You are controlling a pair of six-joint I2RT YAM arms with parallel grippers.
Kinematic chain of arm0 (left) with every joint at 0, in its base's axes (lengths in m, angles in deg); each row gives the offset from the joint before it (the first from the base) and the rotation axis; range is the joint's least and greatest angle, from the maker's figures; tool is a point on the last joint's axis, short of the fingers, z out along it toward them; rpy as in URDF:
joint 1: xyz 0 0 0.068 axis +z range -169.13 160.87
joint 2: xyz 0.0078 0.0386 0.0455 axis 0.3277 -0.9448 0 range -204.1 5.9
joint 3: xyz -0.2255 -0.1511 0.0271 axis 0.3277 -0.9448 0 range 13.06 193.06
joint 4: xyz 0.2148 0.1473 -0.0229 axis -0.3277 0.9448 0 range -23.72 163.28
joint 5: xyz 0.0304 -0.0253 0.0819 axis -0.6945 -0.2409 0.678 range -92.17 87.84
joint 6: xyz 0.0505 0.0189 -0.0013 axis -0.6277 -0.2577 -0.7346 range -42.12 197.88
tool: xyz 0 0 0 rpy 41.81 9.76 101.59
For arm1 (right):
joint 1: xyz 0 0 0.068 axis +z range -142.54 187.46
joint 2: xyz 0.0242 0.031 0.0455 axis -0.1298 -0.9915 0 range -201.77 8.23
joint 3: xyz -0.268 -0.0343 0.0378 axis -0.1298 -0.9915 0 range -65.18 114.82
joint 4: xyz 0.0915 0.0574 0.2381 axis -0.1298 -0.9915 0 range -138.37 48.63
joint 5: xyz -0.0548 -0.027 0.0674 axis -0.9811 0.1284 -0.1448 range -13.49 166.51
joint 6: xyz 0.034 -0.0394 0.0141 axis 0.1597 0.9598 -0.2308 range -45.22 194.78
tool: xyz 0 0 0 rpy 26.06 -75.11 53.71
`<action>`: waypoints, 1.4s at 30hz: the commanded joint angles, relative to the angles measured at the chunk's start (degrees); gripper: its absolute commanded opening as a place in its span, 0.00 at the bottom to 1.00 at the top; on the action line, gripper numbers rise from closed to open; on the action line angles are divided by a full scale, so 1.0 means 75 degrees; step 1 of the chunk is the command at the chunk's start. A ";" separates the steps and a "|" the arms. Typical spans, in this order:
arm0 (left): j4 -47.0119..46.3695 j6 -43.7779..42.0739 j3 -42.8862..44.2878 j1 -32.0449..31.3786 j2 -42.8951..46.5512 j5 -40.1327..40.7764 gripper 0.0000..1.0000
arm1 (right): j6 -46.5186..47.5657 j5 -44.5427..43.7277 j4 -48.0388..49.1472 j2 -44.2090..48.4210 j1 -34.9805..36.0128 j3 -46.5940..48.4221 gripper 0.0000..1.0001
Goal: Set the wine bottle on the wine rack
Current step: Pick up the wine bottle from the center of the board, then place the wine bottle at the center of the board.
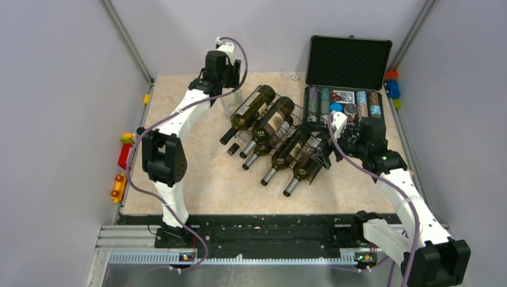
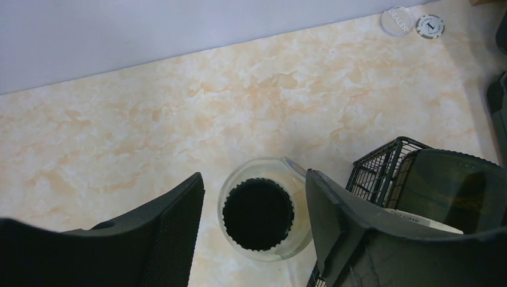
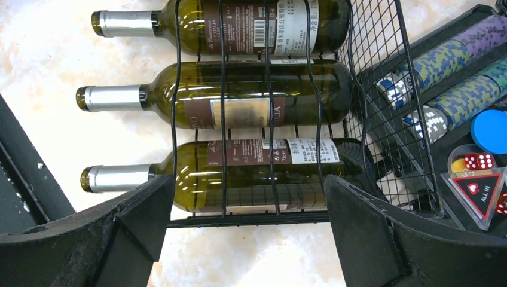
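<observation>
Glass, clear and topped in ribbed black, shows low and centre in the left wrist view: a vessel standing upright on the marbled worktop, just left of a corner of the wine rack. We take it for a drinking glass, though from straight above we cannot tell its shape for sure. In the top view the rack sits mid-frame with five green bottles already lying in its cradles, necks pointing lower left. By our reading the step in hand is the pickup. The left fingers stand partly spread on either side of the vessel. A clear gap shows on the left of the frame, while the finger on the right of the frame meets the glass rim or sits just beside it; we cannot tell which. They pinch nothing yet. The next move calls for a centred squeeze on the glass, then a straight lift, since smooth glass could slip or tip against the rack corner. The glass needs no cradle. The right fingers are spread wide and hold nothing, hanging over the bottom bottle in the right wrist view.
</observation>
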 commanded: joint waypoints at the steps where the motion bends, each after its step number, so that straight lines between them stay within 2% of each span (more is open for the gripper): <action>1: -0.0721 0.0107 0.0093 0.0119 -0.0144 -0.0404 0.65 | 0.0147 0.0173 0.0029 0.0028 -0.0070 0.0027 0.99; 6: -0.0680 -0.0016 0.0152 0.0171 -0.0273 -0.0516 0.53 | 0.0159 0.0200 0.0011 -0.0024 -0.0073 0.0036 0.99; 11: -0.0034 -0.0073 0.0291 0.0386 -0.0120 -0.1017 0.33 | 0.0168 0.0230 -0.0038 -0.0022 -0.0072 0.0051 0.99; 15: 0.1080 -0.0496 0.0459 0.0644 0.0250 -0.1451 0.10 | 0.0171 0.0308 -0.0040 0.0010 -0.0068 0.0045 0.99; 17: 0.1507 -0.0701 0.0316 0.0779 0.0556 -0.1438 0.01 | 0.0171 0.0362 -0.0054 0.0002 -0.0076 0.0061 0.99; 28: 0.2377 -0.1505 -0.1729 0.1297 0.2904 -0.1420 0.00 | 0.0183 0.0594 -0.0125 -0.0117 -0.0051 0.0109 0.99; 34: 0.2138 -0.1098 -0.2921 0.1464 0.3742 -0.1420 0.01 | 0.0195 0.0641 -0.0135 -0.0168 -0.0042 0.0114 0.99; 38: 0.1928 -0.0883 -0.3456 0.1476 0.4109 -0.1245 0.09 | 0.0204 0.0663 -0.0161 -0.0213 -0.0038 0.0121 0.99; 42: 0.1909 -0.0985 -0.3731 0.1501 0.4324 -0.0806 0.25 | 0.0205 0.0665 -0.0162 -0.0206 -0.0025 0.0121 0.99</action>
